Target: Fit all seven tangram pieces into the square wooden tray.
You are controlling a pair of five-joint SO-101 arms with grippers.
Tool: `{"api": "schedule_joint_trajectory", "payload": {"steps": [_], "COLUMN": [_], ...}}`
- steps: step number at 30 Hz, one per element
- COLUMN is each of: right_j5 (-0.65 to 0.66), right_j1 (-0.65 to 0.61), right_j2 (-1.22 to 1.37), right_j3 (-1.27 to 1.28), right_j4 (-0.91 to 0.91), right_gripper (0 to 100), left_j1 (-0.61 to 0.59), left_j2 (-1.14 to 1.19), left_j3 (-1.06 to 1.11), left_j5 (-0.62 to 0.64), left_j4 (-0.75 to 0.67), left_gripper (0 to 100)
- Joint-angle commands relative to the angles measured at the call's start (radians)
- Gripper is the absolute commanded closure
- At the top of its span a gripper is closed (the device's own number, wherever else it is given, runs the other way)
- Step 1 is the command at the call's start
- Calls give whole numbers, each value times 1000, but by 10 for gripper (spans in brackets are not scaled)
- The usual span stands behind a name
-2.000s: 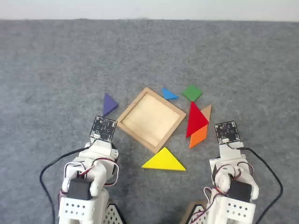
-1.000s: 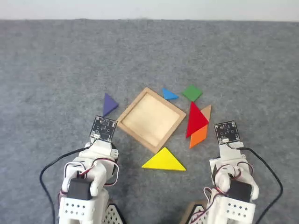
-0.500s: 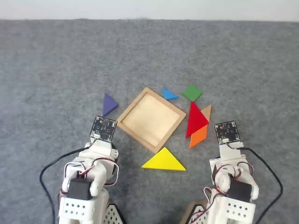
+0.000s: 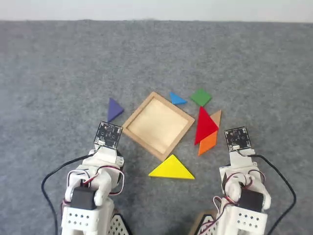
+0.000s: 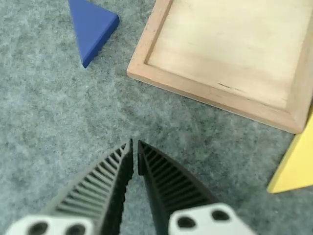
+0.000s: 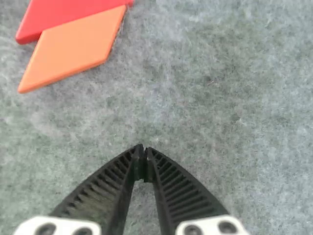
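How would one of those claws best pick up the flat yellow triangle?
Probably from straight above: the yellow triangle lies flat, so only its thin edges offer a hold. Pinch across the long edge and a short edge, near a narrow corner.

Grey mat [image 4: 58, 63] across the whole table. In the middle sits the tray [image 4: 144, 142], turned corner-on, bare wood showing. Purple triangle [image 4: 114, 108] lies left of it. Blue triangle [image 4: 177, 99] and green square [image 4: 201, 97] lie at its far right. Red triangle [image 4: 204, 125] sits just beside the right corner, tan triangle [image 4: 216, 117] against it, orange piece [image 4: 208, 142] touching on the near side. Yellow triangle [image 4: 172, 169] lies nearest.
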Motion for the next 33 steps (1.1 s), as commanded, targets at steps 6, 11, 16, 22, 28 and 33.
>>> {"api": "schedule_joint_trajectory", "payload": {"steps": [6,11,16,22,28,33], "right_j5": [9,9,5,12,399,422], "right_j1": [10,-61,-234,-384,-245,4], "right_j2": [-19,-21,-21,-19,-22,-19], "right_j3": [11,11,11,11,0,-117], "right_j4": [7,7,7,4,-13,-76], "right_gripper": [988,987,989,988,987,986], "left_j1": [-2,0,0,0,2,2], "left_j2": [-15,-15,-15,-15,-15,-15], "left_j3": [-10,-10,-10,-10,-10,-10], "left_j5": [-3,-3,-3,-3,-3,-3], "left_j4": [3,3,3,3,3,3], "left_gripper": [981,981,981,981,981,981]}}
